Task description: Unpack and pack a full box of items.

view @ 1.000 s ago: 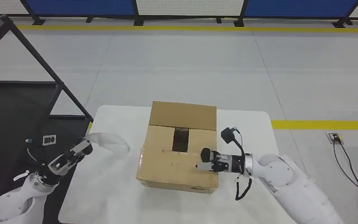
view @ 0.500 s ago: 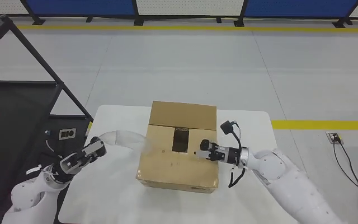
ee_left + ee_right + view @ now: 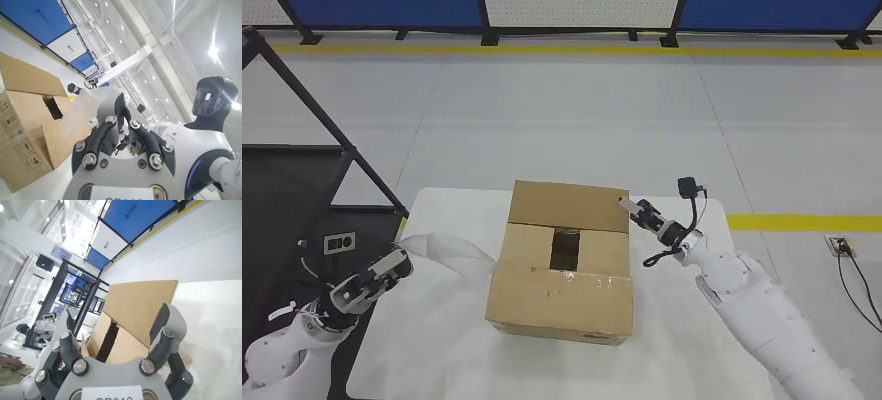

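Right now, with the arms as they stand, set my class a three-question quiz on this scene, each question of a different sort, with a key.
1. True or false: the left gripper is shut on the tape.
2. The right gripper is: A open; B shut on a flap; C shut on a bottle.
3. Fill in: the top of the box shows a dark ____.

Key: 1 true. 2 A. 3 gap.
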